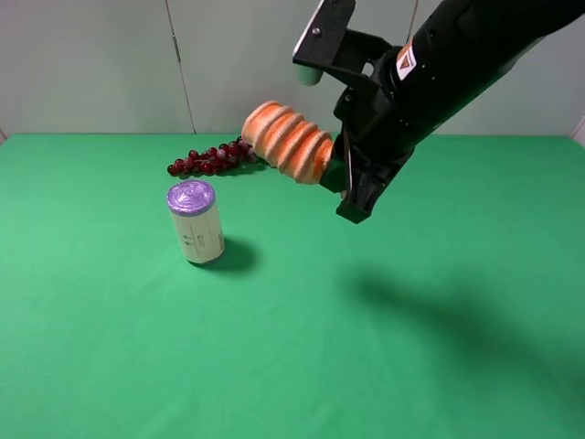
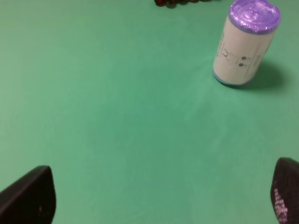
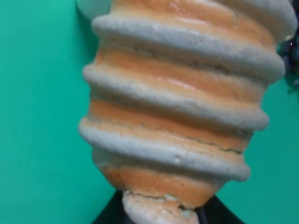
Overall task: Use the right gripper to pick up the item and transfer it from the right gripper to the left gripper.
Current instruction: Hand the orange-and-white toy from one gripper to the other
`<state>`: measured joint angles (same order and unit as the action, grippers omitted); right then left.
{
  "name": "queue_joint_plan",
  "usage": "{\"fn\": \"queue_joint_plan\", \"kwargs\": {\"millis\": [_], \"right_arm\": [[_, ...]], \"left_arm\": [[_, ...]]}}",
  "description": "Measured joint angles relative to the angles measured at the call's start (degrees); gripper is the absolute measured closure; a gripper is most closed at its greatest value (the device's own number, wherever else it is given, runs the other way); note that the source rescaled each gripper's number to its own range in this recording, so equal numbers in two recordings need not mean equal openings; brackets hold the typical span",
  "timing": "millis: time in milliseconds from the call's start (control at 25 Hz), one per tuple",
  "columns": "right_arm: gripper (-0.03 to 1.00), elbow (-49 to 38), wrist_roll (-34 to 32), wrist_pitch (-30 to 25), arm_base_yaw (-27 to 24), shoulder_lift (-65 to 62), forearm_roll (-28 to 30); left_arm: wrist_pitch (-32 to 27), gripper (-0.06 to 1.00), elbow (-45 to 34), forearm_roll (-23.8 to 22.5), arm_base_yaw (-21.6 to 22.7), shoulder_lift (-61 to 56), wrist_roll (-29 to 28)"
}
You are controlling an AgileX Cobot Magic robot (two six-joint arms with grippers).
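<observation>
Robot lab test bench: green cloth tabletop [image 1: 302, 366], plain pale wall panels [image 1: 91, 64].

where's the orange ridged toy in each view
Exterior high: the orange ridged toy is upper middle, held off the cloth by the right gripper.
Left wrist: not in it.
Right wrist: it fills most of the picture.
Shared landmark: the grape bunch, cut off at the picture's edge in both wrist views.

Item [image 3: 177, 116] spongy, rough-ridged; cloth [image 1: 366, 366] matt green; can lid [image 1: 190, 197] glossy.
</observation>
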<state>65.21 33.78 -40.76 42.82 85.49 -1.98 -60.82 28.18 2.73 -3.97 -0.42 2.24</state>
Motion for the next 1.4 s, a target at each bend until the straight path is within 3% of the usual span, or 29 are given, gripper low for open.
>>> {"fn": "queue_joint_plan", "kwargs": {"millis": [440, 1200, 1400], "right_arm": [[0.95, 0.0, -0.2, -1.9, 0.0, 0.0, -4.0], [0.95, 0.0, -0.2, -1.6, 0.0, 0.0, -4.2], [0.95, 0.0, 1.1, -1.6, 0.0, 0.0, -4.0]], "left_arm": [[0.0, 0.04, 0.0, 0.0, 0.0, 0.0, 0.0], [0.0, 0.04, 0.0, 0.1, 0.0, 0.0, 0.1], [0.8, 0.04, 0.8, 4.4, 0.0, 5.5, 7.3]]}}
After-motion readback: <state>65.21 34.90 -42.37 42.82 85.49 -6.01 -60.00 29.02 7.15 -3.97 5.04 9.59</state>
